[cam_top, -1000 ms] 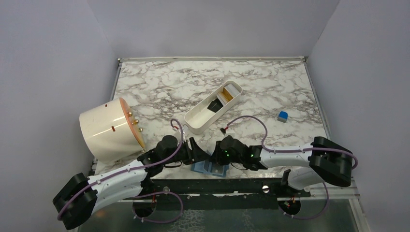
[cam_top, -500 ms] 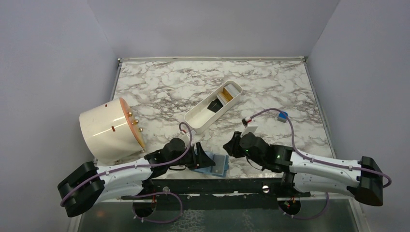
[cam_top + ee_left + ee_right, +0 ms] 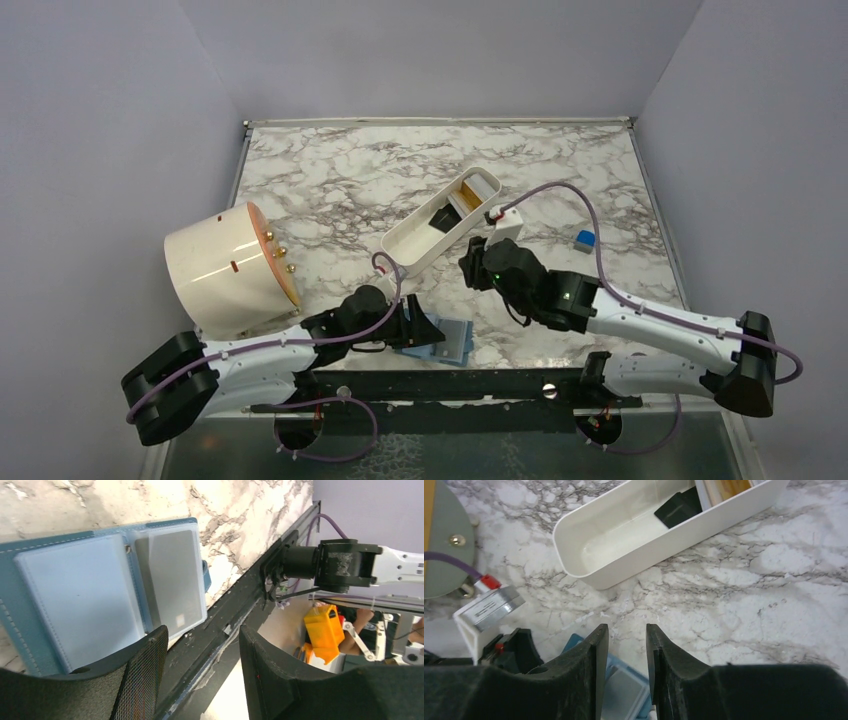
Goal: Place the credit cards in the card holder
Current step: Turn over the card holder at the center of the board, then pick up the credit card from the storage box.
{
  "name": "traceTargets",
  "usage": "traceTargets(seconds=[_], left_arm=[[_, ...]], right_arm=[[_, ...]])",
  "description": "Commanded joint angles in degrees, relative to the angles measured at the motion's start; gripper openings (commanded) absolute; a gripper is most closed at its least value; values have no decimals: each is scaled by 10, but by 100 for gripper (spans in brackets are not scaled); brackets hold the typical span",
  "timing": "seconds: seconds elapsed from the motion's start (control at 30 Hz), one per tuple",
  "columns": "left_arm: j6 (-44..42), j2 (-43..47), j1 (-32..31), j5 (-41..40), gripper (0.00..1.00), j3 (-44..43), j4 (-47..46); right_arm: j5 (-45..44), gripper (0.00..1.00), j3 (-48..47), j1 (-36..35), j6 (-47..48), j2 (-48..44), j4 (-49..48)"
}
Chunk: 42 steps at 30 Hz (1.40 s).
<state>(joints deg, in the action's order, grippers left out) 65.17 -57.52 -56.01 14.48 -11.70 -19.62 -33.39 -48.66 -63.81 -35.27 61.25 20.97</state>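
Observation:
The teal-blue card holder [image 3: 450, 343] lies open at the table's near edge. In the left wrist view its right clear pocket holds a pale grey card [image 3: 172, 577] and its left pocket [image 3: 80, 600] looks empty. My left gripper [image 3: 418, 329] is open; one finger [image 3: 142, 677] overlaps the holder's left page, and nothing is between the jaws. My right gripper [image 3: 470, 262] is open and empty, hovering between the holder [image 3: 624, 695] and the tray. A black card [image 3: 440, 218], a gold card [image 3: 468, 191] and a white card [image 3: 484, 184] lie in the tray.
The long white tray [image 3: 400, 255] lies diagonally mid-table, and its near wall [image 3: 649, 560] is just ahead of my right fingers. A cream drum [image 3: 225, 268] with brass knobs lies at the left. A small blue cube [image 3: 585, 239] sits at the right.
My right gripper has lifted off the card holder and moved back and up toward the tray, empty. My left gripper has shifted slightly right and stays at the holder.

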Motion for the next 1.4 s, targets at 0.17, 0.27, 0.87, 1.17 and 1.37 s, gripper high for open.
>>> traceTargets(seconds=[0.17, 0.27, 0.87, 1.17, 1.37], left_arm=[[-125, 80, -1, -139, 59, -89, 238], [-142, 112, -1, -164, 59, -100, 270], [-169, 207, 0, -239, 60, -113, 354], [-176, 243, 0, -263, 60, -126, 378], [-172, 247, 0, -268, 62, -124, 383]], right_arm=[[81, 39, -94, 116, 149, 137, -49], [91, 40, -138, 142, 187, 196, -50], [91, 53, -405, 213, 357, 514, -8], [35, 53, -440, 228, 393, 581, 12], [37, 53, -444, 238, 411, 598, 11]])
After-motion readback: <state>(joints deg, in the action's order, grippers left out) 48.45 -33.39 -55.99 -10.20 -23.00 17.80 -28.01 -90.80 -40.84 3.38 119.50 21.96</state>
